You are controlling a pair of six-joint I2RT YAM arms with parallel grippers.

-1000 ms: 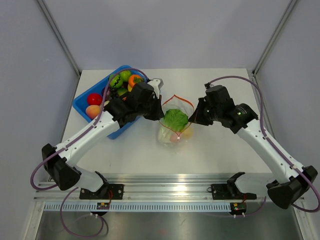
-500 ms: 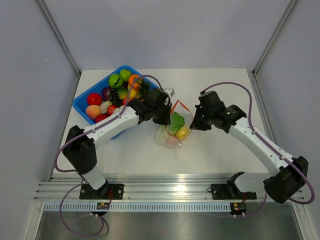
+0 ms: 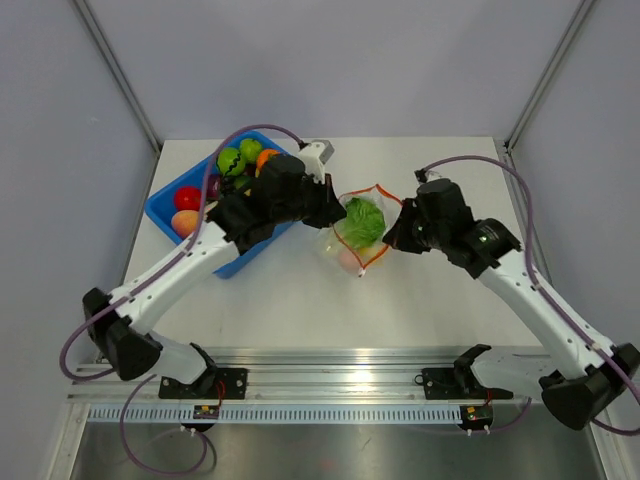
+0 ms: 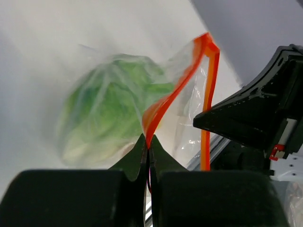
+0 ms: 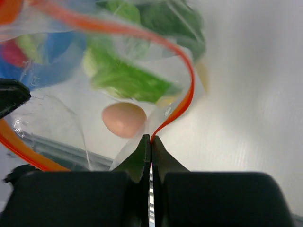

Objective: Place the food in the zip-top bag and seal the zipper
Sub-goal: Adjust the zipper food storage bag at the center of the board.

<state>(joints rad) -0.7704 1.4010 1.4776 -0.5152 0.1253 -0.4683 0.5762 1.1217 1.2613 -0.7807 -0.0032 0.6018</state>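
table [image 3: 440,300]: white; bag sits near its middle, between the arms.
bin [image 3: 158,213]: blue, rear left, loose food inside.
bag [image 3: 342,248]: clear, mouth held wide between both grippers.
left gripper [image 4: 147,153]: fingers pressed together, pinching the bag's left rim.
right gripper [image 5: 150,142]: fingers pressed together, pinching the right rim.
lettuce [image 3: 362,220]: green, inside bag.
zipper [image 4: 165,101]: orange strip, unsealed, spread in a loop.
peach piece [image 5: 124,119]: inside bag, under lettuce.
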